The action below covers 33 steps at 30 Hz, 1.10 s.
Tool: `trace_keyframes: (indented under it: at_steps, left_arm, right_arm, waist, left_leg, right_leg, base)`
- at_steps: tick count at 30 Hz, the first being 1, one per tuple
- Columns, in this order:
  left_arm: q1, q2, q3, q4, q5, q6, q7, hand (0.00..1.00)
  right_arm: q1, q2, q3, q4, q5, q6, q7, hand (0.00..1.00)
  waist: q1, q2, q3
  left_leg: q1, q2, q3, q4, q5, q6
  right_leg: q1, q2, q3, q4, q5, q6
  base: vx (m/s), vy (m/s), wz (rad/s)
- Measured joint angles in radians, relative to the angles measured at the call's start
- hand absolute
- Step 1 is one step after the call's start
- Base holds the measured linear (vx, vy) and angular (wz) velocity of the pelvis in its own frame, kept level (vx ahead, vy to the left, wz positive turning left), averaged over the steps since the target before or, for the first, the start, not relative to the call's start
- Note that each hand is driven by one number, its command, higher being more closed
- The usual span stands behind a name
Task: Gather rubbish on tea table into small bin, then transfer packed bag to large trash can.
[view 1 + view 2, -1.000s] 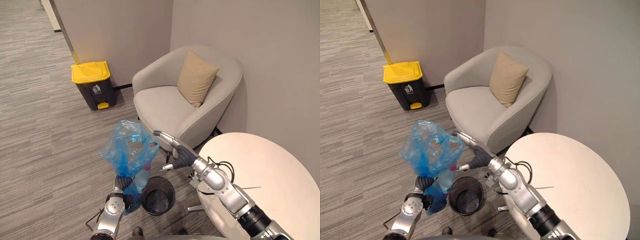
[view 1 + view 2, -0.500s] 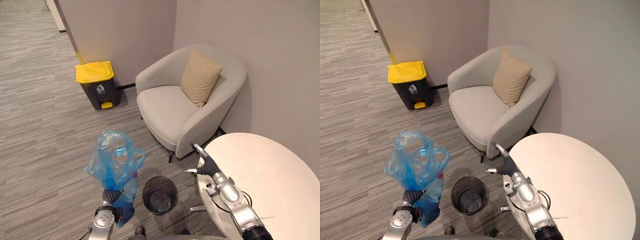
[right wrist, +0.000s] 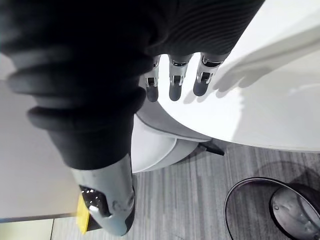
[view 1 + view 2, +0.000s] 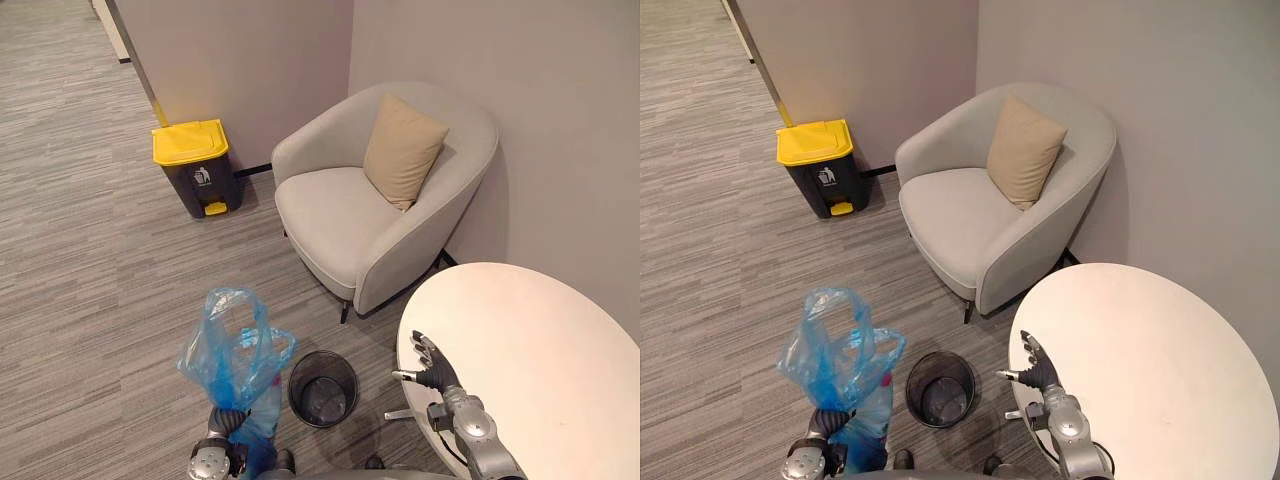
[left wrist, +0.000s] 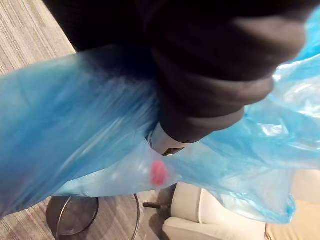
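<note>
My left hand (image 4: 226, 424) is low at the front left, shut on the neck of a blue plastic bag (image 4: 234, 348), which it holds upright above the floor. The bag bulges with rubbish; a pink spot (image 5: 158, 173) shows through its film in the left wrist view. The small black mesh bin (image 4: 322, 388) stands on the floor just right of the bag, without a liner. My right hand (image 4: 433, 366) hovers open over the near left edge of the round white tea table (image 4: 540, 340), fingers (image 3: 172, 82) straight. The large dark trash can with a yellow lid (image 4: 191, 164) stands far off by the wall.
A light grey armchair (image 4: 345, 215) with a tan cushion (image 4: 402, 150) sits in the corner between the table and the trash can. Striped grey carpet (image 4: 90, 270) stretches from the bag to the can.
My right hand has moved away, still open, from beside the bag's rim and drawn back to the table's edge. The left hand has sunk lower and nearer with the bag, still gripped.
</note>
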Motion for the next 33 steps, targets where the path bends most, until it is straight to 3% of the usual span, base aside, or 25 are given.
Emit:
trace_keyframes:
  at_steps: [8, 14, 15, 16, 17, 19, 20, 21, 23, 25, 27, 29, 31, 33]
  left_arm:
    - [0.009, -0.010, 0.001, 0.000, -0.026, 0.000, -0.001, 1.00]
    - [-0.034, -0.020, 0.020, -0.018, -0.050, 0.000, -0.001, 1.00]
    - [-0.041, -0.025, 0.021, -0.037, -0.057, -0.001, 0.000, 1.00]
    - [-0.052, -0.026, 0.022, -0.061, -0.058, -0.004, 0.001, 1.00]
    - [-0.052, -0.027, 0.021, -0.064, -0.058, -0.004, 0.001, 1.00]
    - [-0.042, -0.027, 0.021, -0.077, -0.058, -0.004, 0.001, 1.00]
    - [-0.042, -0.028, 0.028, -0.099, -0.058, -0.002, 0.002, 1.00]
    - [-0.045, -0.041, 0.029, -0.107, -0.058, -0.002, 0.002, 1.00]
    - [-0.013, -0.091, 0.016, -0.144, -0.058, -0.001, 0.002, 1.00]
    - [-0.005, -0.085, -0.009, -0.161, -0.058, -0.001, 0.005, 1.00]
    - [-0.031, -0.084, -0.039, -0.181, -0.058, -0.001, 0.005, 1.00]
    - [-0.034, -0.084, -0.053, -0.192, -0.057, -0.001, 0.003, 1.00]
    - [-0.033, -0.084, -0.064, -0.213, -0.057, -0.001, 0.003, 1.00]
    - [-0.061, -0.078, -0.073, -0.210, -0.056, -0.002, 0.003, 1.00]
  right_arm:
    - [0.003, 0.001, -0.001, 0.009, 0.009, 0.006, -0.035, 0.00]
    - [-0.077, 0.024, 0.005, -0.003, 0.008, 0.008, -0.047, 0.00]
    - [-0.077, 0.028, 0.008, -0.020, 0.008, 0.009, -0.054, 0.00]
    - [-0.072, 0.043, 0.013, -0.056, 0.008, 0.010, -0.062, 0.00]
    - [-0.071, 0.050, 0.017, -0.058, 0.008, 0.010, -0.062, 0.00]
    - [-0.073, 0.054, 0.044, -0.077, 0.008, 0.010, -0.063, 0.00]
    - [-0.080, 0.055, 0.054, -0.116, 0.008, 0.006, -0.065, 0.00]
    - [-0.085, 0.054, 0.052, -0.129, 0.008, 0.006, -0.067, 0.00]
    - [-0.100, 0.040, 0.053, -0.132, 0.011, 0.005, -0.081, 0.00]
    - [-0.095, 0.033, 0.053, -0.133, 0.013, 0.005, -0.085, 0.00]
    - [-0.116, 0.024, 0.043, -0.138, 0.022, 0.005, -0.106, 0.00]
    - [-0.112, 0.025, 0.031, -0.153, 0.030, 0.007, -0.111, 0.00]
    - [-0.097, 0.022, 0.027, -0.175, 0.031, 0.006, -0.121, 0.00]
    - [-0.096, 0.023, 0.008, -0.172, 0.030, 0.006, -0.123, 0.00]
  waist:
    - [0.003, 0.007, 0.003]
    - [0.005, 0.005, 0.052]
    - [0.009, 0.008, 0.056]
    - [0.007, -0.002, 0.065]
    - [0.007, -0.002, 0.065]
    - [0.021, -0.027, 0.057]
    - [0.049, -0.047, 0.063]
    - [0.060, -0.038, 0.068]
    - [0.063, 0.025, 0.091]
    - [0.060, 0.038, 0.095]
    - [0.061, 0.027, 0.109]
    - [0.056, 0.025, 0.111]
    - [0.049, 0.025, 0.109]
    - [0.026, 0.025, 0.108]
  left_leg:
    - [-0.018, -0.002, 0.029, 0.015, -0.006, 0.008]
    - [-0.170, 0.007, 0.060, 0.258, -0.091, 0.042]
    - [-0.196, 0.025, 0.055, 0.279, -0.099, 0.051]
    - [-0.213, 0.017, 0.038, 0.300, -0.109, 0.048]
    - [-0.227, 0.011, 0.016, 0.320, -0.109, 0.048]
    - [-0.266, 0.002, -0.017, 0.362, -0.107, 0.045]
    - [-0.308, 0.002, -0.032, 0.396, -0.098, 0.030]
    - [-0.323, 0.009, -0.042, 0.394, -0.087, 0.015]
    - [-0.337, 0.051, -0.085, 0.327, -0.028, -0.012]
    - [-0.332, 0.069, -0.097, 0.247, -0.007, -0.037]
    - [-0.388, 0.073, -0.057, 0.269, -0.031, -0.065]
    - [-0.398, 0.064, -0.029, 0.364, -0.043, -0.046]
    - [-0.366, 0.071, 0.023, 0.509, -0.098, 0.018]
    - [-0.306, 0.078, 0.050, 0.523, -0.158, 0.021]
  right_leg:
    - [-0.030, -0.001, 0.030, 0.006, 0.007, 0.001]
    - [-0.154, -0.014, 0.103, 0.148, 0.007, 0.011]
    - [-0.158, -0.016, 0.113, 0.162, -0.010, 0.030]
    - [-0.206, -0.048, 0.122, 0.401, -0.122, 0.037]
    - [-0.204, -0.060, 0.124, 0.497, -0.169, 0.057]
    - [-0.162, -0.067, 0.146, 0.552, -0.242, 0.088]
    - [-0.140, -0.049, 0.157, 0.475, -0.296, 0.042]
    - [-0.135, -0.035, 0.153, 0.440, -0.308, 0.007]
    - [-0.130, 0.017, 0.087, 0.388, -0.267, -0.032]
    - [-0.143, 0.028, 0.038, 0.380, -0.246, -0.057]
    - [-0.147, 0.015, -0.028, 0.290, -0.184, -0.087]
    - [-0.147, -0.003, -0.062, 0.271, -0.161, -0.098]
    - [-0.137, -0.028, -0.108, 0.262, -0.150, -0.103]
    - [-0.125, -0.054, -0.171, 0.240, -0.135, -0.094]
  base:
    - [0.00, 0.001, -0.09]
    - [-0.05, 0.010, -0.30]
    - [-0.15, 0.009, 0.27]
    - [-0.15, -0.023, 0.49]
    - [-0.11, -0.059, 0.63]
    - [-0.10, -0.183, 0.56]
    - [-0.17, -0.234, 0.42]
    - [-0.26, -0.216, 0.30]
    - [-0.37, -0.194, 0.48]
    - [-0.27, -0.160, 0.70]
    - [-0.23, -0.141, 0.85]
    - [-0.14, -0.061, 0.68]
    - [-0.09, 0.000, 0.66]
    - [-0.08, 0.062, 1.01]
